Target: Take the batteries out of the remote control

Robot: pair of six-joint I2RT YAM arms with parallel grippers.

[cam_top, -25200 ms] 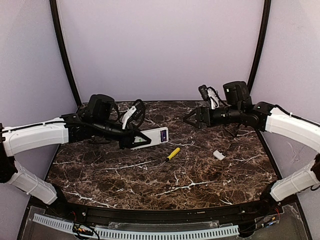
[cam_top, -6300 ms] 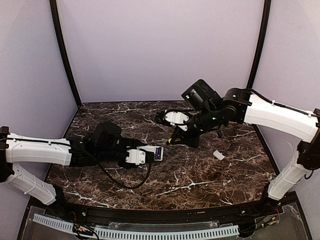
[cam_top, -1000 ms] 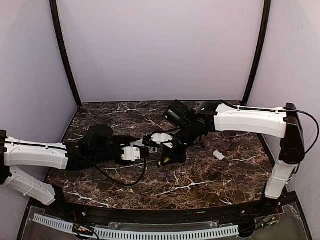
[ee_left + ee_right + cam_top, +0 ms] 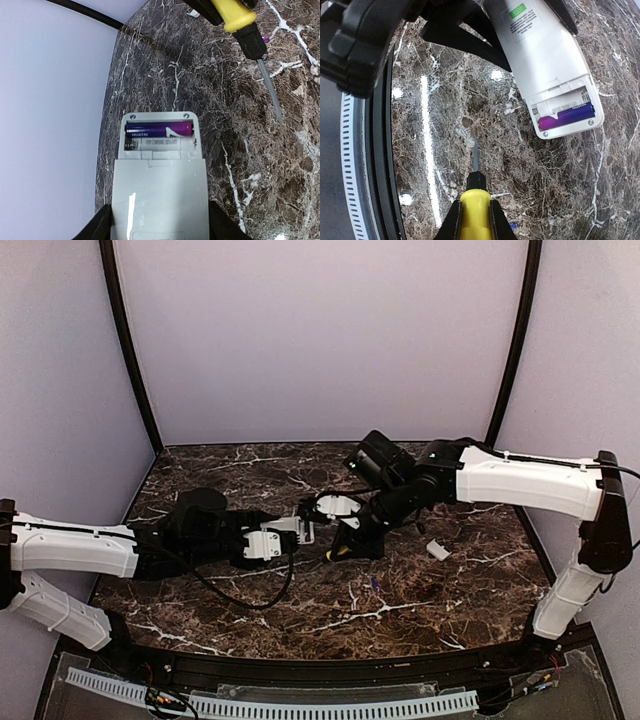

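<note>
Near the middle of the table [image 4: 200, 610], the remote control [image 4: 157, 175] is held back-up by the left gripper [image 4: 161, 221]. One purple battery [image 4: 157, 130] is seen inside it; a second battery [image 4: 375, 584] is lying on the table. The screwdriver [image 4: 475, 205] is squeezed by the right gripper [image 4: 474, 220].

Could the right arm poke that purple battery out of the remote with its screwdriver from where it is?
Probably yes. The battery lies exposed in the open compartment of the remote, and nothing stands between it and the tip of the screwdriver.

Overhead rear view, wrist views share remote control [image 4: 157, 190]
</note>
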